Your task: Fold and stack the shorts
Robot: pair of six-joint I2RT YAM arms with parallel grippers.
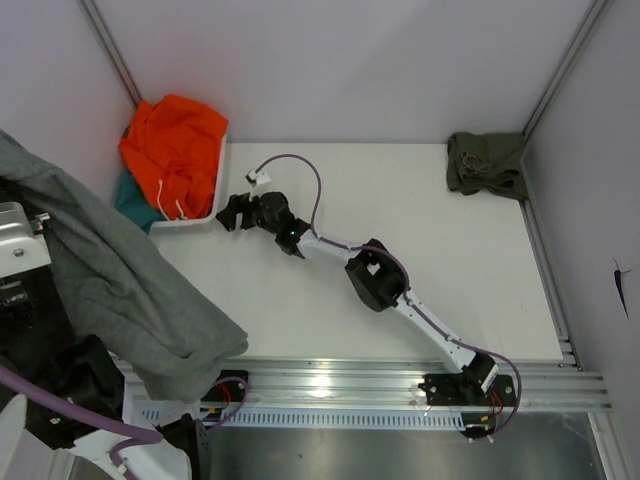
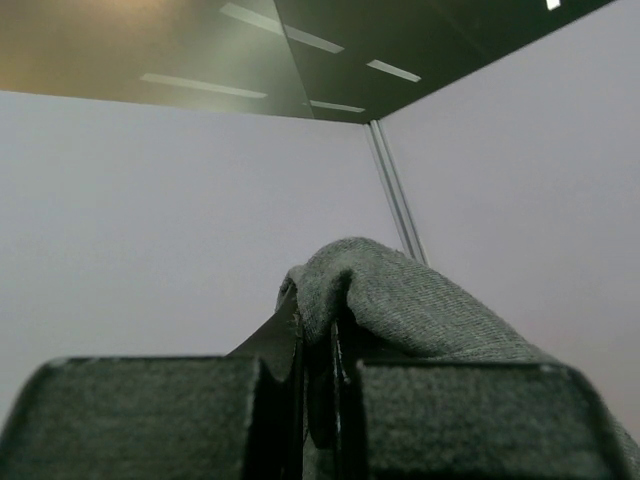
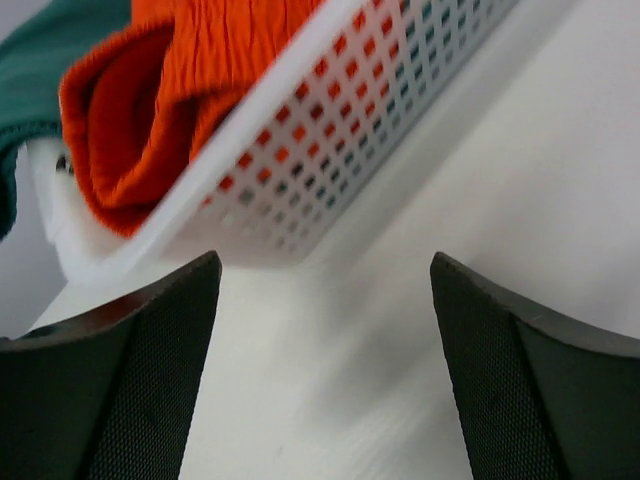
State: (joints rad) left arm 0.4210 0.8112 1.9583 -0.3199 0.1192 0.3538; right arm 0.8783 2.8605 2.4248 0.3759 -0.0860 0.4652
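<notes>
The left end effector (image 2: 318, 350) clamps soft grey cloth shorts (image 2: 420, 300) aloft, apparently to spread them for folding; the right end effector (image 3: 325, 340) stands, jaws wide, beside a white perforated plastic basket (image 3: 340, 140).

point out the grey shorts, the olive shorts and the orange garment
grey shorts (image 1: 130, 290), top view, middle of the cloth
olive shorts (image 1: 487, 163), top view, middle of the bundle
orange garment (image 1: 175, 150), top view, its upper fold
</notes>
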